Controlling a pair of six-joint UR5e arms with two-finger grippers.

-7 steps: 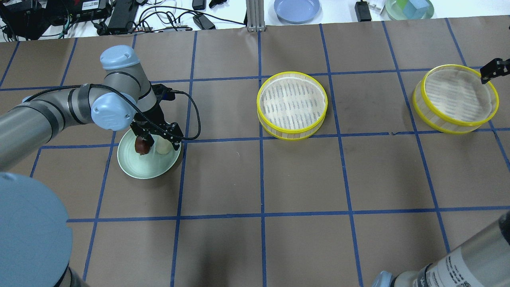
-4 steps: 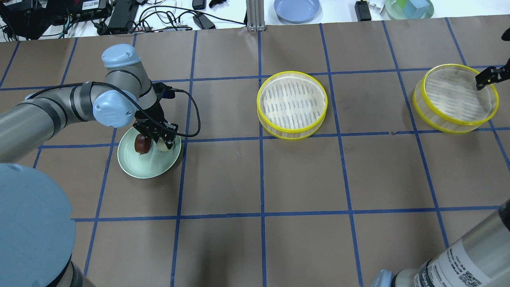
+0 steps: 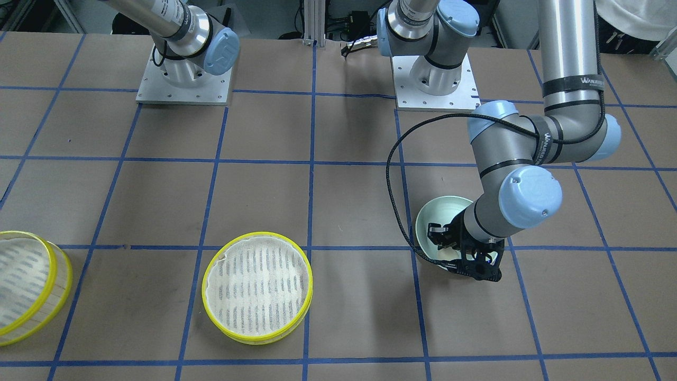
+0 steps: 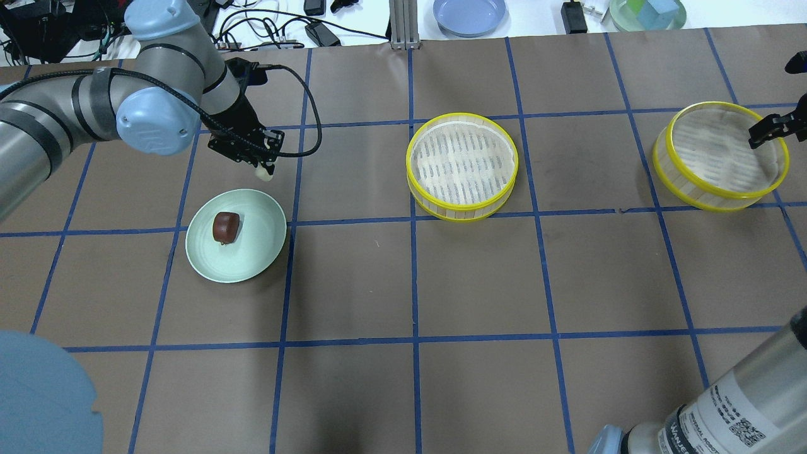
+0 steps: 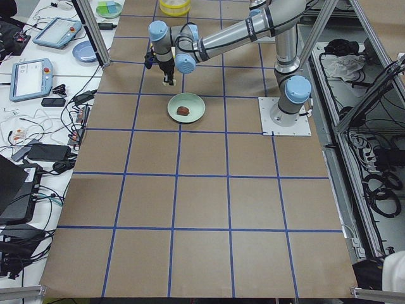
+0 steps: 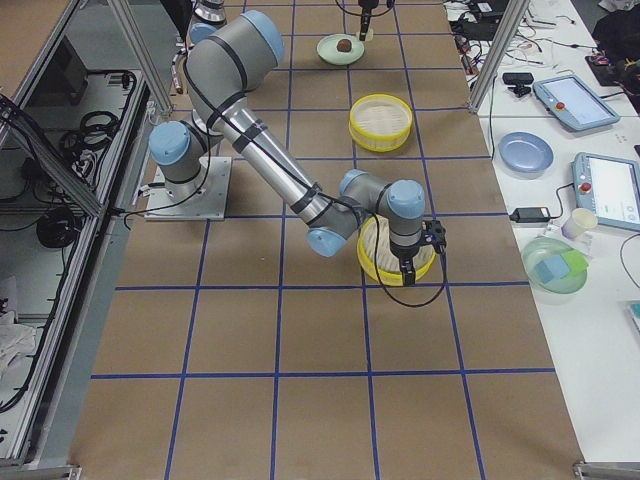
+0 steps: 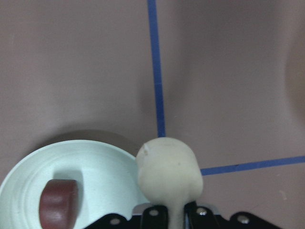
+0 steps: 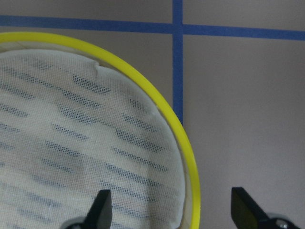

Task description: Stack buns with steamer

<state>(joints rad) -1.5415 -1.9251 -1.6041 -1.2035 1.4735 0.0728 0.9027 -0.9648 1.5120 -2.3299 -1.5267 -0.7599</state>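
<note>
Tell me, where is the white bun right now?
The white bun is pinched in the left gripper, up in the air on the overhead view's left, just beyond the green plate where the brown bun sits.

1 steamer tray [image 3: 257,288] lies midway along the counter's [image 3: 338,201] operator-side edge, another tray [image 3: 24,291] toward its corner; left gripper [image 3: 465,255] hangs just beyond green plate [image 3: 439,209].

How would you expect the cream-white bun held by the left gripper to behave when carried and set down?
Probably soft: the cream-white bun narrows where the left gripper pinches it, so it may squash rather than slip. It is likely light, since a pinch at one end holds it up. Its rounded shape suggests it could roll a little once released.
</note>
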